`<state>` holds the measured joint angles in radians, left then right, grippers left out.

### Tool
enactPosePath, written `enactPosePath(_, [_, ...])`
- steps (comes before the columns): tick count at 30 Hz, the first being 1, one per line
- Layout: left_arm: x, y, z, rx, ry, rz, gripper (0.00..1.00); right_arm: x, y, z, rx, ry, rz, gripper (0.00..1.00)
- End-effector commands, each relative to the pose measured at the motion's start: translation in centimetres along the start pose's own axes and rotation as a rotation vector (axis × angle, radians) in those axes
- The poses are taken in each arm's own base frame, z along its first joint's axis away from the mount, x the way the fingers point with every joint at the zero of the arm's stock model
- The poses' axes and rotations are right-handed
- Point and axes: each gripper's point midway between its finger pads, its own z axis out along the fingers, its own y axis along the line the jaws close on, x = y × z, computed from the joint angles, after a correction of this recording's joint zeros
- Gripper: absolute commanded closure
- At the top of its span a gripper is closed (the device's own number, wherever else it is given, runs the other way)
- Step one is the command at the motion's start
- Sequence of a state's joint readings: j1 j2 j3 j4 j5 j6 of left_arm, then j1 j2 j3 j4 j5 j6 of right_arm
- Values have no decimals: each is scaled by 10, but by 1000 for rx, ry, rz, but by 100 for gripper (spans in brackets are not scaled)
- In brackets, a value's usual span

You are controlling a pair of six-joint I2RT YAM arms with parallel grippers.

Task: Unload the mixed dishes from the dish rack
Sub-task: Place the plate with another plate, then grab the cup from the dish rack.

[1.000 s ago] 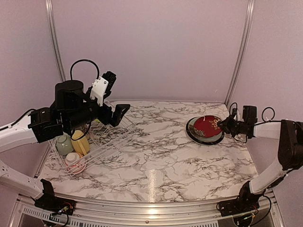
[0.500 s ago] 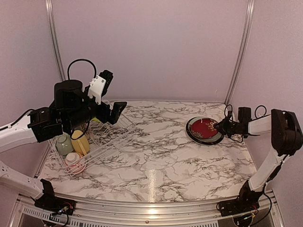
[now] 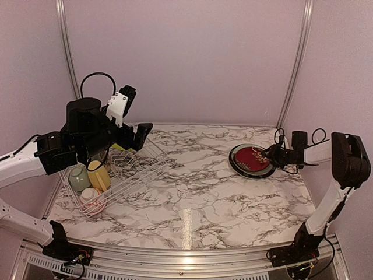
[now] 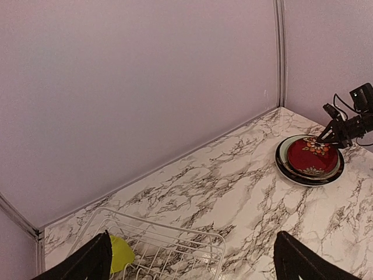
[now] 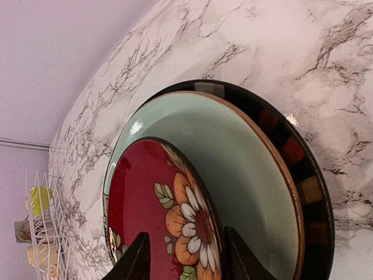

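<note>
No word, label, brand or number can be read in any view; the red round ceramic plate (image 5: 169,221) bears only painted flowers and leaves; the white grey-veined marble surface (image 3: 192,186) beneath that plate is unmarked.

Dish rack (image 3: 140,166) with mugs (image 3: 99,175) sits left; stacked plates (image 3: 252,158) lie right.

arms (image 3: 26,158): black joints, white links | cables (image 3: 96,76): black, looped

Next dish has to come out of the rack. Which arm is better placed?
Left. The left gripper hangs over the dish rack, jaws open, near the yellow mug. The right gripper is far off at the stacked plates.
</note>
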<state>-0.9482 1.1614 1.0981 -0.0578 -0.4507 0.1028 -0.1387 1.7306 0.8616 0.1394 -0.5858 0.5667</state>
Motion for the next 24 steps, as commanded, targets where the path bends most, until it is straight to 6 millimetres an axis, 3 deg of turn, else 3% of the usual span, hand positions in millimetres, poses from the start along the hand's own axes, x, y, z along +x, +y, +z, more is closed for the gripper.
enactPosePath(1, [1, 23, -1, -34, 13, -90, 1, -21, 0, -8, 68, -51, -81, 57])
enactPosePath(6, [7, 48, 2, -49, 11, -215, 1, -26, -7, -20, 159, -88, -138, 45])
enactPosePath(10, [16, 68, 4, -106, 45, -269, 1, -29, -12, -30, 225, -93, -173, 44])
enactPosePath(14, [27, 93, 4, -182, 90, -314, 1, -36, -4, -45, 259, -127, -227, 41])
enactPosePath(24, [80, 185, -16, -426, 261, -483, 1, -42, 21, -80, 289, -190, -345, 23])
